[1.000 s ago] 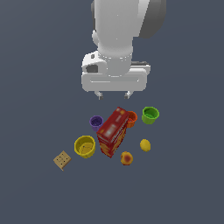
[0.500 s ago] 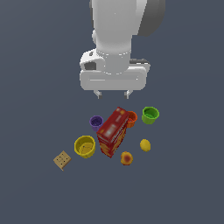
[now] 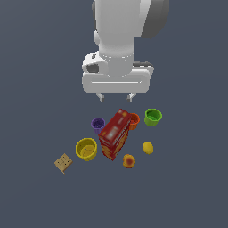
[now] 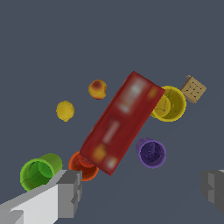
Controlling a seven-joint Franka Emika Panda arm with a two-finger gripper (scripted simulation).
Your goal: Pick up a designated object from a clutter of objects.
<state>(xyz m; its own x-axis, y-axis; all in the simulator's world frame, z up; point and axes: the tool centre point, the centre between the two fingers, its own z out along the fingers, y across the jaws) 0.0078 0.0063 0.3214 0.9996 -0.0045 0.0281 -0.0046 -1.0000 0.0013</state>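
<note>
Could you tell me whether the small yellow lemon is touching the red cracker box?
Apart. The wrist view shows bare floor between the lemon and the red cracker box; the exterior view shows the same gap.

My exterior view looks from in front and above, tilted down onto the dark floor, set far enough back to take in the whole clutter and the arm's lower body with the gripper (image 3: 115,96) hanging above it. My wrist view looks down past its own fingertips (image 4: 70,192), closer in. Both views share the red cracker box (image 3: 114,135) (image 4: 122,121), the green cup (image 3: 152,117) (image 4: 39,171), yellow cup (image 3: 86,148) (image 4: 169,103), lemon (image 3: 148,147) (image 4: 65,110) and cracker (image 3: 63,163) (image 4: 193,89). Orientation is reversed between the two views.
</note>
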